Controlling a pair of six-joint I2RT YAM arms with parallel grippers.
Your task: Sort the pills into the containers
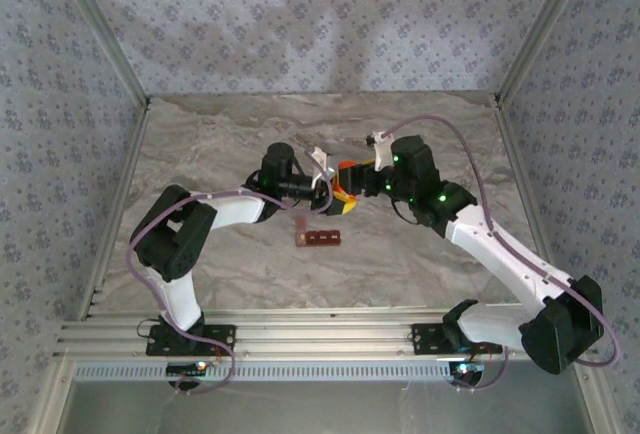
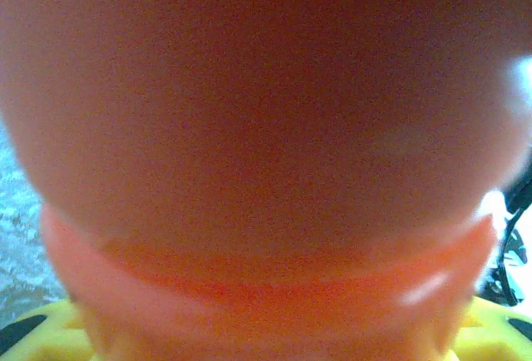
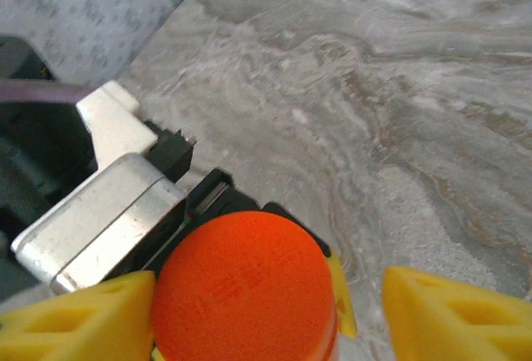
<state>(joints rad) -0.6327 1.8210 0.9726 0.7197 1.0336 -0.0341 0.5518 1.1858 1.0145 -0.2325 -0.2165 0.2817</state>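
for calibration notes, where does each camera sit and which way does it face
top external: above, behind the bases, looking down on the marble table; left arm and right arm meet at the orange bottle
left wrist: on the left arm, hard against the blurred bottle; yellow jaws in the bottom corners
right wrist: on the right arm, facing the bottle's round end, table beyond; yellow jaws apart
shared: the bottle, in all three

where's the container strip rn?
Top view: the container strip lies flat on the table, centre, just nearer the arm bases than the orange bottle.

White-black arms (image 1: 500,254), purple cables (image 1: 468,142), yellow fingers (image 3: 440,311).
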